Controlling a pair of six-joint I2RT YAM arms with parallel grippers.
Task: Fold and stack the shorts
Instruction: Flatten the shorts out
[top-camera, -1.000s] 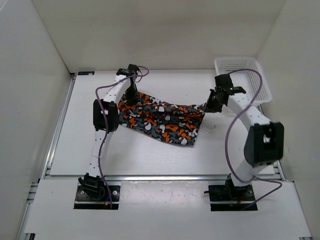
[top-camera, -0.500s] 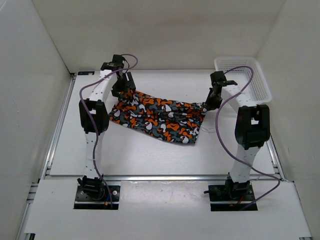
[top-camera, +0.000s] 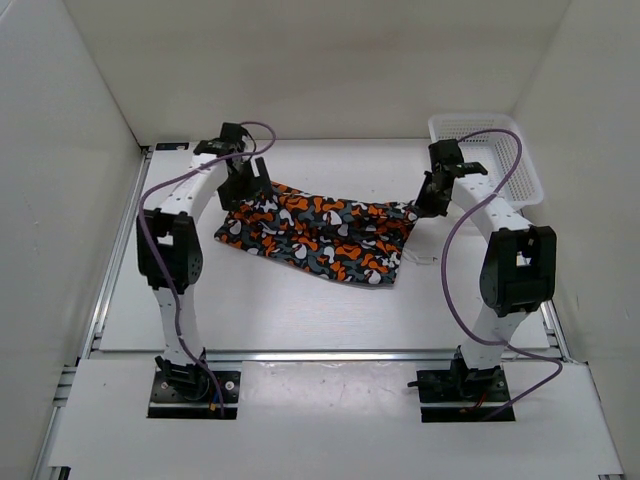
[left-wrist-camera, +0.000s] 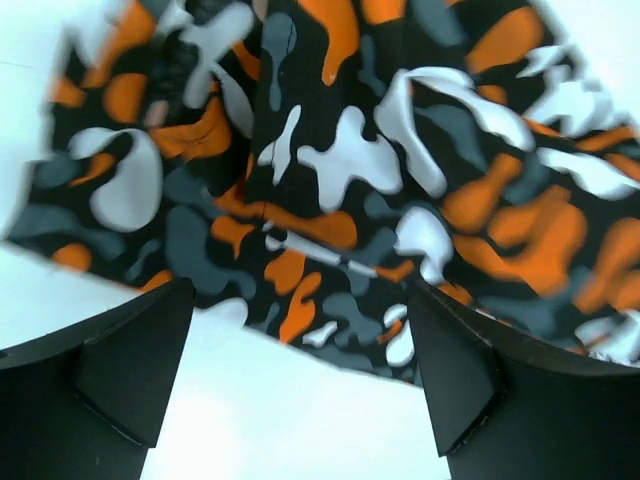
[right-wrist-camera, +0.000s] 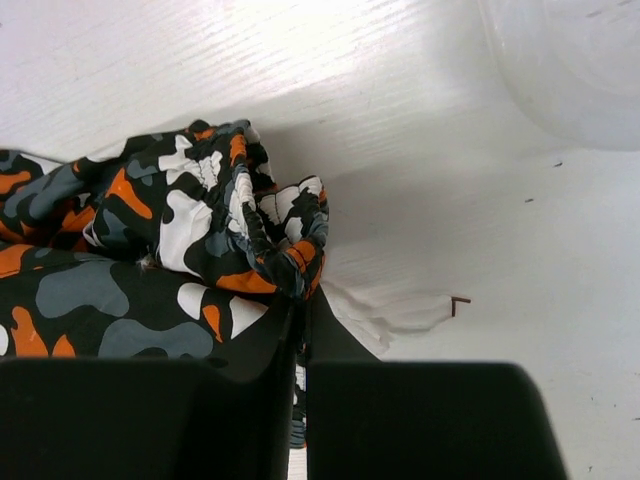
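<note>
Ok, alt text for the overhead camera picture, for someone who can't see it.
Orange, black and grey camouflage shorts lie spread on a white table. The right gripper is shut on their right end; the left gripper hangs open over their left end. A white basket stands at the far right corner.

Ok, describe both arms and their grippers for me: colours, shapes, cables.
The left arm and right arm are built alike: white links with chunky black joint housings, on black base mounts. A thin purple cable loops loosely along each. The left gripper and right gripper have matte black, flat-faced, wedge-shaped fingers. No markings are readable.
</note>
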